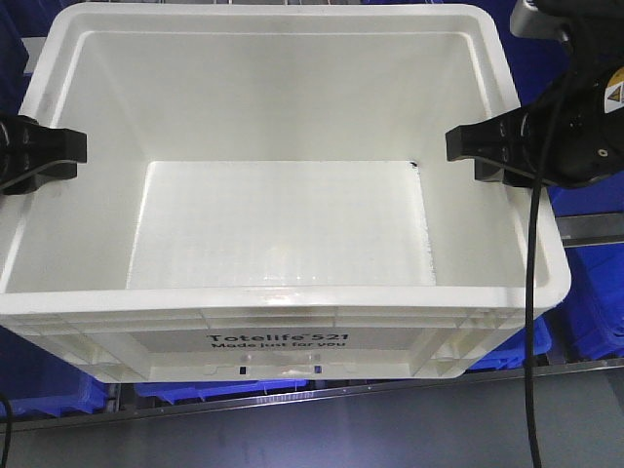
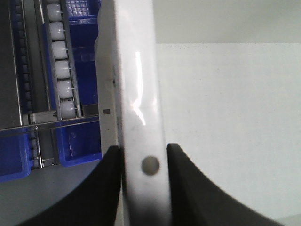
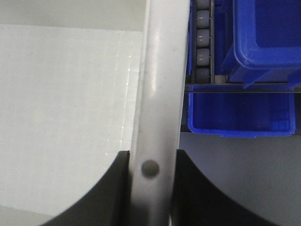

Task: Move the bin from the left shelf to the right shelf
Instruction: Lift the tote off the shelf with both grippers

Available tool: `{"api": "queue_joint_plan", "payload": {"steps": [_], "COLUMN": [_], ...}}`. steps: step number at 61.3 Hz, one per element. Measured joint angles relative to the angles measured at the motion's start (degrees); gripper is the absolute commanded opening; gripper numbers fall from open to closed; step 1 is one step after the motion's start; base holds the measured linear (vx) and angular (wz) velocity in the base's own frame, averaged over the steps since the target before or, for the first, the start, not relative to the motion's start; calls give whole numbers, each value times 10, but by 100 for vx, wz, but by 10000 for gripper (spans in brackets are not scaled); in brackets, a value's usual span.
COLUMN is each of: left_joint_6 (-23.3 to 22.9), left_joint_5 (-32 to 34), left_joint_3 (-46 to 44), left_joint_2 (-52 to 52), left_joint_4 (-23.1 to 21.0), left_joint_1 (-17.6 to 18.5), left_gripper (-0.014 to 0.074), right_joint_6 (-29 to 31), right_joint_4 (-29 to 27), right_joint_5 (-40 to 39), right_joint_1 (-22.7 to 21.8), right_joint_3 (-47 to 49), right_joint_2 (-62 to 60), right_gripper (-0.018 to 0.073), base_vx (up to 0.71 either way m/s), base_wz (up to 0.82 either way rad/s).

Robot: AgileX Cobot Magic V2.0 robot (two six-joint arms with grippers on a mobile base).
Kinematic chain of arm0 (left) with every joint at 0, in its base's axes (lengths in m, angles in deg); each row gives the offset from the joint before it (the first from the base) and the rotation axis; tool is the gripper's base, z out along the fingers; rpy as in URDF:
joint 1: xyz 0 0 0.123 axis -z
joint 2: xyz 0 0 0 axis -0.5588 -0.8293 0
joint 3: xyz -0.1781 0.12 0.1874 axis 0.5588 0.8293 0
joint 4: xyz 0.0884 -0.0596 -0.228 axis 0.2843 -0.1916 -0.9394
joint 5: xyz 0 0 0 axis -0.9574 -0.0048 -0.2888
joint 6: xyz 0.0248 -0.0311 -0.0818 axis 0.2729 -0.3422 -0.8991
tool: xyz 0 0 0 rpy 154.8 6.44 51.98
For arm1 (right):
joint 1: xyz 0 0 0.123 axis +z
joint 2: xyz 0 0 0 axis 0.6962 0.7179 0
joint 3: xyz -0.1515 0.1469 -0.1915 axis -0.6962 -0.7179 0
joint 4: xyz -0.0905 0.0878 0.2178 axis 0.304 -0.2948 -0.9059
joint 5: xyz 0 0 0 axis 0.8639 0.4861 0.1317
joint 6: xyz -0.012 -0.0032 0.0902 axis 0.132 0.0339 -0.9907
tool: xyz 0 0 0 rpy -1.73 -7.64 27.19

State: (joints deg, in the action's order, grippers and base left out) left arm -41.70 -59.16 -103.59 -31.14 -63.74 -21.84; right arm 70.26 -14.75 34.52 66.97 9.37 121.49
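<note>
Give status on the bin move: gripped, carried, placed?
Done: the left gripper and right gripper are each shut on a side rim of the bin, fingers either side of the wall. In hand: the bin is held between both arms, blue bins showing beneath it. Left: set it on the right shelf and release. The views don't show which shelf is ahead.

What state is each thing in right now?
white Totelife crate: upright, empty, clamped at both side rims.
left gripper: shut on the crate's left rim.
right gripper: shut on the crate's right rim.
blue bin: visible part empty.
</note>
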Motion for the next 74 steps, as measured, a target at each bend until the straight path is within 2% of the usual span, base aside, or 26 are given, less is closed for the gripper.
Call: {"api": "queue_joint_plan", "payload": {"steps": [74], "left_joint_6": [1], "left_joint_5": [0], "left_joint_3": [0], "left_joint_2": [0], "left_joint_4": [1], "left_joint_1": [0], "left_gripper": [108], "right_joint_6": [0], "right_joint_4": [-1], "right_joint_5": [0], "right_joint_1": [0], "right_joint_3": [0], "right_joint_2": [0], "right_gripper": [1], "base_vx": [-6], "base_wz": [-11]}}
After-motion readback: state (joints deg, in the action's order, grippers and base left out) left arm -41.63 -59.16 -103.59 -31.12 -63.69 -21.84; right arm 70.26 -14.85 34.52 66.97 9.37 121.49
